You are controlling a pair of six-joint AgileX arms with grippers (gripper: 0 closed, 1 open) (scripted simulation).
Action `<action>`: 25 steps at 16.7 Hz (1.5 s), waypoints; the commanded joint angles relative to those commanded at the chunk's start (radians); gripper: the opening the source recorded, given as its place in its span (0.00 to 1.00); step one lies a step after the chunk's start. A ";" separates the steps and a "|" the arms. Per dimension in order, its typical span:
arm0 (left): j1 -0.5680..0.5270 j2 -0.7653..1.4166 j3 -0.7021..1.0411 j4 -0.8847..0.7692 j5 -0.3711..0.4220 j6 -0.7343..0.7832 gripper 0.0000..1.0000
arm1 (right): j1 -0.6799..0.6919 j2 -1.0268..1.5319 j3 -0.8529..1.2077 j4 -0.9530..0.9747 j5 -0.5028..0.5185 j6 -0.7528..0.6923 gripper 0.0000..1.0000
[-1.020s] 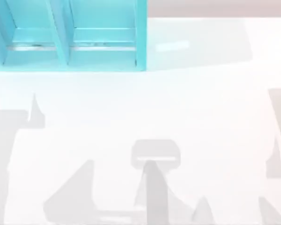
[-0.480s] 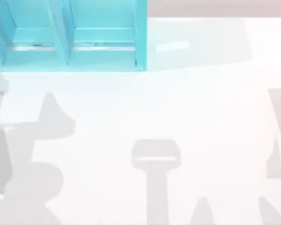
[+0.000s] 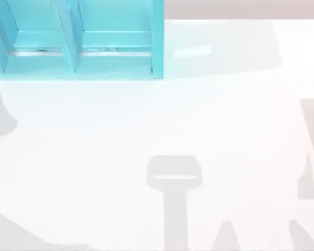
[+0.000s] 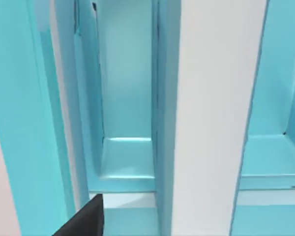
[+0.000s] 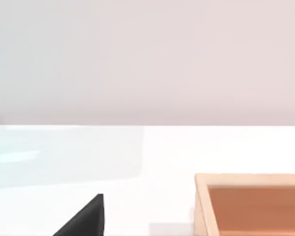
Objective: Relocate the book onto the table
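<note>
- A teal shelf unit [image 3: 76,39] with compartments is seen in the upper left of the top view, standing at the far edge of the table [image 3: 235,130].
- The rest of that frame is taken up by the white table surface, on which grey shadows [image 3: 174,178] are cast at the lower centre, at the left edge and at the right edge.
- In the left wrist view the shelf unit [image 4: 19,123] is seen from close by, with its compartments open towards the camera.
- The book [image 4: 216,118] is seen there standing upright inside the shelf unit, its white-grey page edges turned to the camera and its light teal cover showing as a narrow strip beside them.
- An open compartment is seen on each side of the book; whether the book touches a divider cannot be told.
- The book is not on the table surface.
- A dark part of the left gripper [image 4: 83,223] is seen in front of the shelf unit, near the book but apart from it; nothing is seen to be held by it.
- Whether the left gripper is wide or narrow cannot be told.
- In the right wrist view a dark part of the right gripper [image 5: 83,219] is seen above the white table [image 5: 152,152], with a wooden box [image 5: 250,204] standing on the table near it.
- Whether the right gripper is wide or narrow cannot be told either; nothing is seen to be held by it.
</note>
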 joint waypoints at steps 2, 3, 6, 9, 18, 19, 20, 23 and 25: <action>0.001 0.004 0.002 0.003 0.001 0.000 1.00 | 0.000 0.000 0.000 0.000 0.000 0.000 1.00; 0.001 0.004 0.002 0.003 0.001 0.000 1.00 | 0.000 0.000 0.000 0.000 0.000 0.000 1.00; -0.004 0.003 0.000 -0.001 -0.002 0.000 1.00 | 0.000 0.000 0.000 0.000 0.000 0.000 1.00; -0.020 0.040 0.068 -0.026 -0.019 -0.002 1.00 | 0.000 0.000 0.000 0.000 0.000 0.000 1.00; -0.115 0.230 0.427 -0.184 -0.112 -0.018 1.00 | 0.000 0.000 0.000 0.000 0.000 0.000 1.00; -0.119 0.237 0.438 -0.190 -0.115 -0.018 1.00 | 0.000 0.000 0.000 0.000 0.000 0.000 1.00; -0.120 0.237 0.440 -0.191 -0.116 -0.019 1.00 | 0.000 0.000 0.000 0.000 0.000 0.000 1.00; -0.120 0.237 0.440 -0.191 -0.116 -0.019 1.00 | 0.000 0.000 0.000 0.000 0.000 0.000 1.00; -0.120 0.237 0.440 -0.191 -0.116 -0.019 0.85 | 0.000 0.000 0.000 0.000 0.000 0.000 1.00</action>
